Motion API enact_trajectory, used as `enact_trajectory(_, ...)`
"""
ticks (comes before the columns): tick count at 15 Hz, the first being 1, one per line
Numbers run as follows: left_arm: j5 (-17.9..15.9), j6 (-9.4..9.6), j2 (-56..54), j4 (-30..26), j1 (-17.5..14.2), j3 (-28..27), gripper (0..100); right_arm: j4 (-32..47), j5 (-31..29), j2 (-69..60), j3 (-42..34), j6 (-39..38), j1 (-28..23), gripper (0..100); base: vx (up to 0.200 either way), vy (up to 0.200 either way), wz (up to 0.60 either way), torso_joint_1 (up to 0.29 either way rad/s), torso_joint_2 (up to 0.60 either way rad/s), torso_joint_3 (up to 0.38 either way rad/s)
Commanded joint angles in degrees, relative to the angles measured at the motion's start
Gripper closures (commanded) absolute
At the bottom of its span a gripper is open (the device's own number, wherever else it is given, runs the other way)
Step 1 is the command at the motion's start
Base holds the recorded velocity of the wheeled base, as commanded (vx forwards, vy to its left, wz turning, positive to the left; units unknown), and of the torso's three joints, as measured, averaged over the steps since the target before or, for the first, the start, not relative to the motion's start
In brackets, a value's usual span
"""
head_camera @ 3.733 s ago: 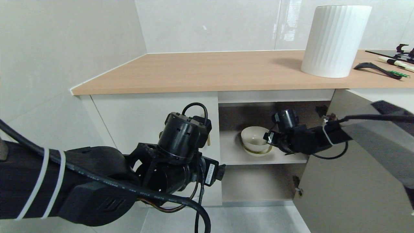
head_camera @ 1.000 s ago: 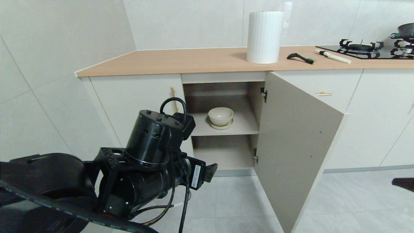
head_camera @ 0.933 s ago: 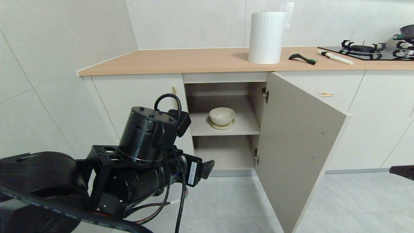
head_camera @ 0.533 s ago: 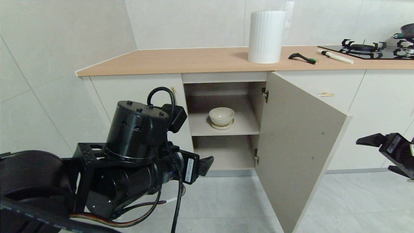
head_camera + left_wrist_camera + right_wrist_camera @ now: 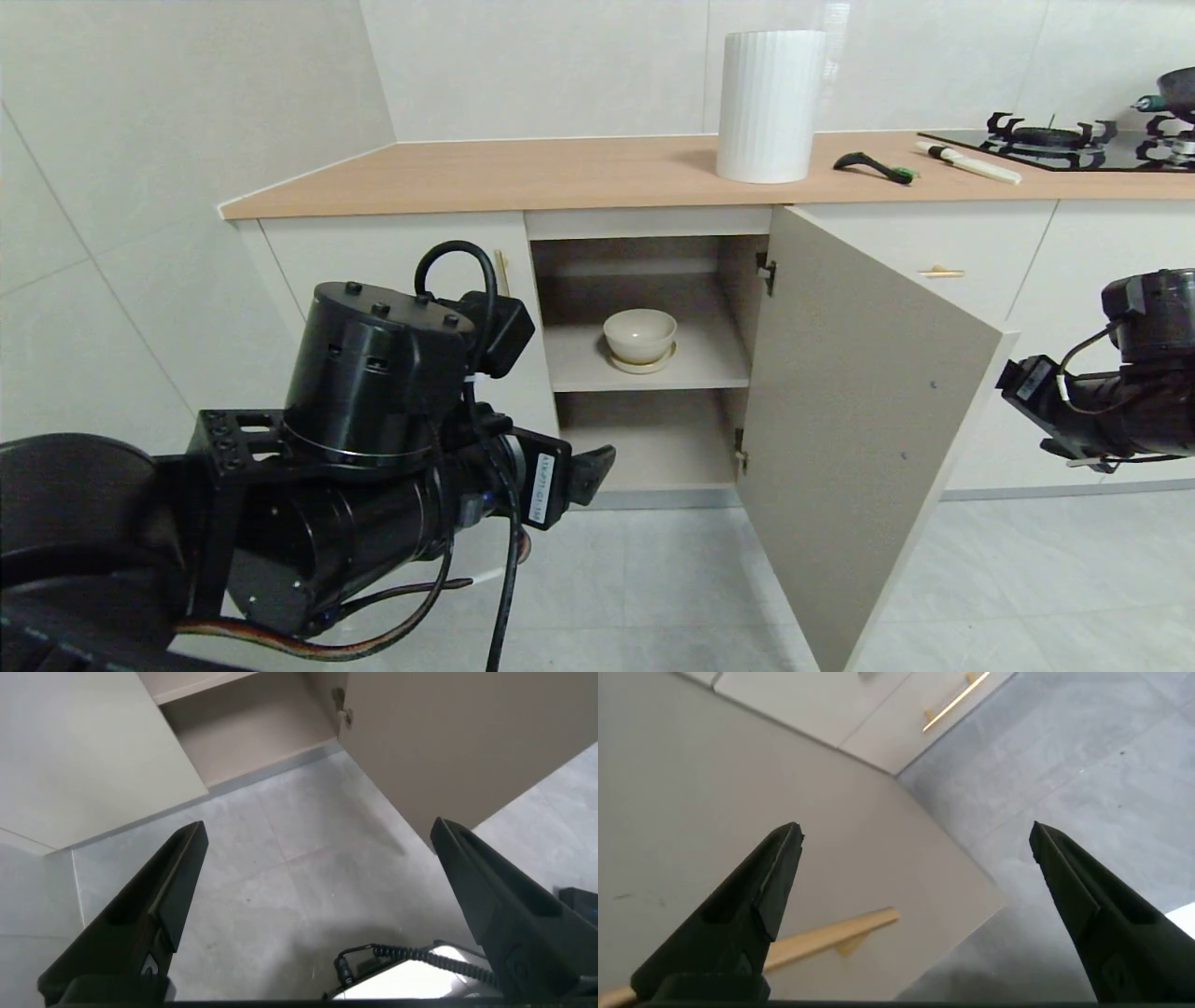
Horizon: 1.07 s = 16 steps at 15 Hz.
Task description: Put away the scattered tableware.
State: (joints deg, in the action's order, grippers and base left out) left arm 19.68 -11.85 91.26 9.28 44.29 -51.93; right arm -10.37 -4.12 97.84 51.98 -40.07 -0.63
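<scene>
With the bowl (image 5: 639, 334) left on the shelf (image 5: 700, 362), the right gripper (image 5: 913, 838) has swung outside the door (image 5: 868, 392), jaws spread as on the left gripper (image 5: 318, 831), likely to shut it.

Found the cabinet (image 5: 625, 280) mouth unblocked from the front and from its hinge-free left side. Saw the cabinet door (image 5: 868, 411) swung out over the floor (image 5: 653, 579), walling off the right side and standing between the mouth and the right gripper (image 5: 915, 831), fingers spread, close against the door's outer face near the gold handle (image 5: 831, 938). Noted the bowl (image 5: 639, 334) on its saucer (image 5: 640, 366) taking the middle of the upper shelf (image 5: 714, 369), with bare shelf on either side and headroom above. Saw the lower compartment (image 5: 644, 443) open across its width. Found open floor between the left gripper (image 5: 318, 831), fingers wide apart, and the cabinet.
</scene>
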Motion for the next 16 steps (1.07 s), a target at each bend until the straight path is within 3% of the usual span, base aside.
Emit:
enact_trajectory(1,0.01,-0.02,-0.29,0.04,0.01,-0.01,0,0.00,0.17,1.56,0.40,0.26,2.22,0,0.000,0.000,0.00,0.000,0.00,0.000)
enact_trajectory(6,0.10,-0.02,-1.43,0.04,0.01,-0.10,0,0.00,0.52,3.50,2.60,0.43,9.16,0,0.000,0.000,0.00,0.000,0.00,0.000)
enact_trajectory(7,0.10,0.16,-3.02,0.04,0.01,-0.10,0,0.18,0.69,6.84,6.47,1.13,13.91,0,0.000,0.000,0.00,0.000,0.00,0.000)
enact_trajectory(10,0.63,0.60,-5.13,0.04,0.01,-0.10,0,2.02,0.52,13.08,14.46,3.60,20.50,0,0.000,0.000,0.00,0.000,0.00,0.000)
enact_trajectory(13,5.29,0.86,-5.48,0.13,0.01,-0.98,0,4.22,0.52,17.91,22.20,4.21,23.75,0,0.000,0.000,0.00,0.000,0.00,0.000)
enact_trajectory(16,6.25,1.74,-6.80,0.13,0.01,-0.98,0,4.31,0.52,23.62,28.62,5.00,24.80,0,0.000,0.000,0.00,0.000,0.00,0.000)
